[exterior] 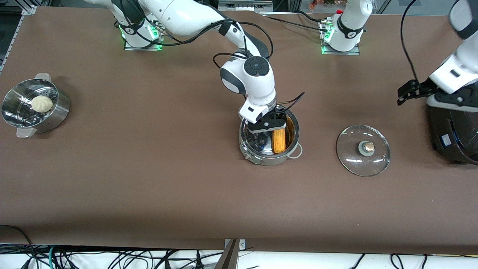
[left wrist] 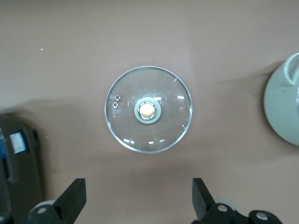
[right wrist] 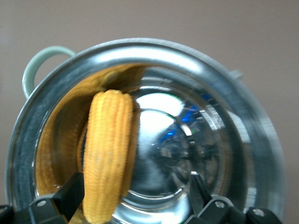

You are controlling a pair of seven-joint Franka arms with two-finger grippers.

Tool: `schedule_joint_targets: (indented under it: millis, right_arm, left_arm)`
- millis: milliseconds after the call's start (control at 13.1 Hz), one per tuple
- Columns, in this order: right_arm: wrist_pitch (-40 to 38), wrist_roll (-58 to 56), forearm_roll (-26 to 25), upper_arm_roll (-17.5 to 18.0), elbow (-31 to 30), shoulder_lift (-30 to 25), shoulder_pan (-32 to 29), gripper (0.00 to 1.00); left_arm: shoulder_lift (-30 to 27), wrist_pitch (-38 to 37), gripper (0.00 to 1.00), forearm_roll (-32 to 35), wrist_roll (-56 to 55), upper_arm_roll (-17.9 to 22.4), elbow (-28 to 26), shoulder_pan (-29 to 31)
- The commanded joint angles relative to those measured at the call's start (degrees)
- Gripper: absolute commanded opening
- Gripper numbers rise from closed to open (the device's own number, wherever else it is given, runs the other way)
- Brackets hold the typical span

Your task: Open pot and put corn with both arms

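The shiny steel pot point(exterior: 261, 160) stands uncovered at the table's middle. The yellow corn point(exterior: 279, 140) lies inside it, leaning against the wall; it also shows in the right wrist view point(right wrist: 107, 154) inside the pot point(right wrist: 187, 51). My right gripper point(exterior: 270, 125) is down in the pot's mouth, open point(right wrist: 136, 189), with the corn beside one finger and a wide gap to the other. The glass lid point(exterior: 353, 149) with its bronze knob lies flat on the table, toward the left arm's end from the pot. My left gripper point(exterior: 407, 91) is open and empty, high over the table, looking down on the lid point(left wrist: 168, 93).
A large black rice cooker point(exterior: 453, 138) stands at the left arm's end, under that arm; its edge shows in the left wrist view point(left wrist: 18, 158). A perforated steamer bowl point(exterior: 56, 119) with a white bun point(exterior: 42, 103) stands at the right arm's end.
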Motion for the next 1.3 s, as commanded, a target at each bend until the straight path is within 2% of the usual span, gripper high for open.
schedule_joint_targets:
  millis: [0,305,458,610,915,1068,1220]
  right_arm:
    - [-8.2,-5.8,-0.4,0.1,-0.5,-7.4,-3.2,1.00]
    - [-17.9,-9.0,0.9,0.1,-0.5,-14.1,-8.9,1.00]
    - [-21.6,-13.7,1.4,0.1,-0.8,-16.8,-12.7,1.00]
    - [-25.6,-24.0,4.5,0.0,-0.7,-18.9,-18.4,1.00]
    - [-33.0,-25.5,4.7,-0.9,-0.7,-22.1,-27.4,1.00]
    - [-36.4,-26.7,4.7,-3.2,-0.7,-23.0,-30.7,1.00]
    - [-38.2,-33.5,4.7,-6.0,-0.9,-24.7,-34.4,1.00]
  left_arm:
    - [1.6,-8.3,1.00,0.2,0.6,0.9,7.6,0.0]
    - [3.2,-19.5,1.00,1.1,-0.7,0.8,18.0,-0.7]
    - [3.5,-19.7,1.00,1.8,-2.9,0.5,18.6,-0.8]
    - [3.7,-19.8,1.00,1.8,-3.0,-0.2,18.6,-0.8]
    - [3.7,-19.8,1.00,1.9,-3.2,-0.3,18.6,-0.8]
    - [3.7,-19.8,1.00,2.0,-3.8,-0.3,18.6,-0.8]
    - [3.7,-19.8,1.00,3.3,-4.0,-0.4,18.6,-0.8]
